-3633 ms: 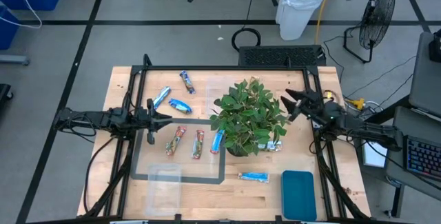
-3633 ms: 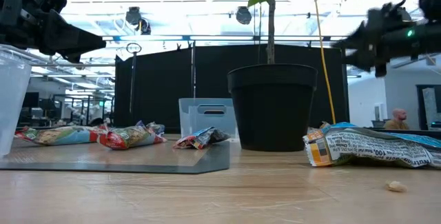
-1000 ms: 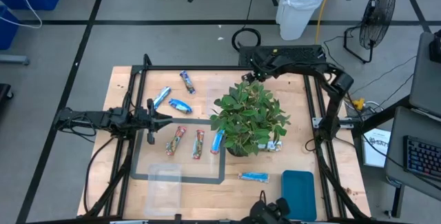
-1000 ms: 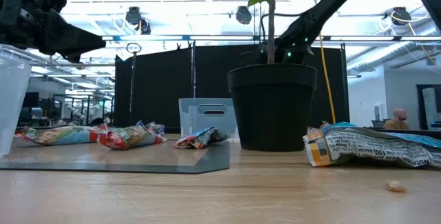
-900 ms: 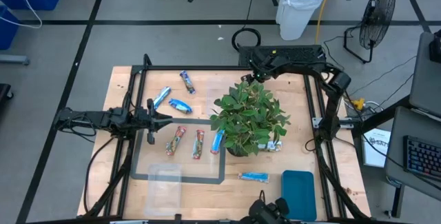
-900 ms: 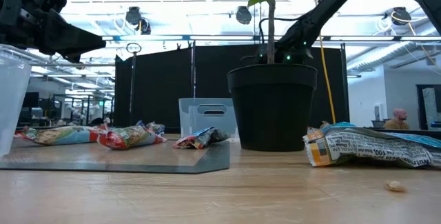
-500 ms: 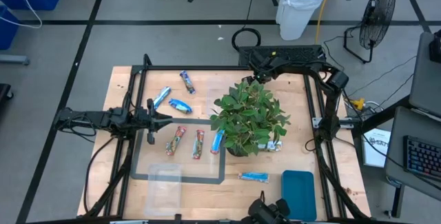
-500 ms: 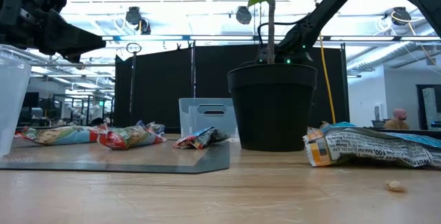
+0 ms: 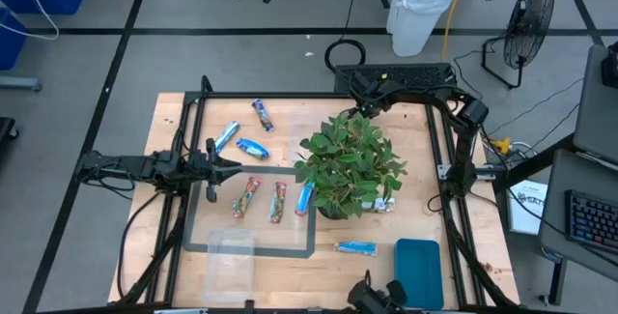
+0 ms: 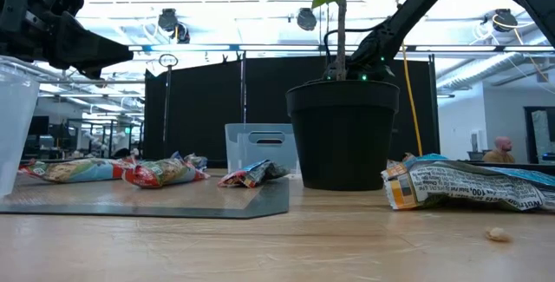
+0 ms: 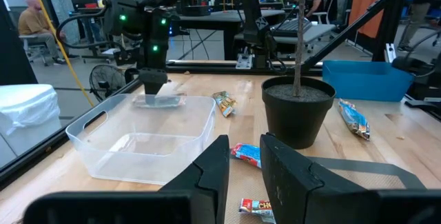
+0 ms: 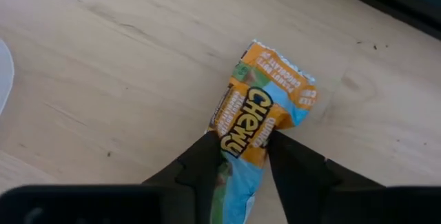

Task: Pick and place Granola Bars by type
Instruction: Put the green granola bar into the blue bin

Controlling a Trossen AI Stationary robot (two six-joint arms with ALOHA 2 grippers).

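My right gripper reaches steeply down at the table's far edge, behind the potted plant, and is shut on a granola bar in an orange, blue and green "CHEWY" wrapper. Other bars lie loose. Blue ones are at the far left, red-and-tan ones and a blue one lie on the grey mat, another blue one is near the front, and a green-and-beige one lies right of the pot. My left gripper hovers level at the table's left, slightly open, with nothing between its fingers. My right gripper pinches the bar's two long sides between its two fingers, about midway along the bar. The fingers come from above, slanting down, and lie across the bar. The wrapper is squeezed narrow between them. The bar's far end lies flat on the wooden table.
A clear tub stands left of the plant pot, close to my right gripper. A second clear tub sits at the mat's front edge. A teal tray is at the front right. People sit in the room beyond.
My right gripper has moved from the table's right side to the far edge behind the plant pot, come down low and tipped steeply downward.
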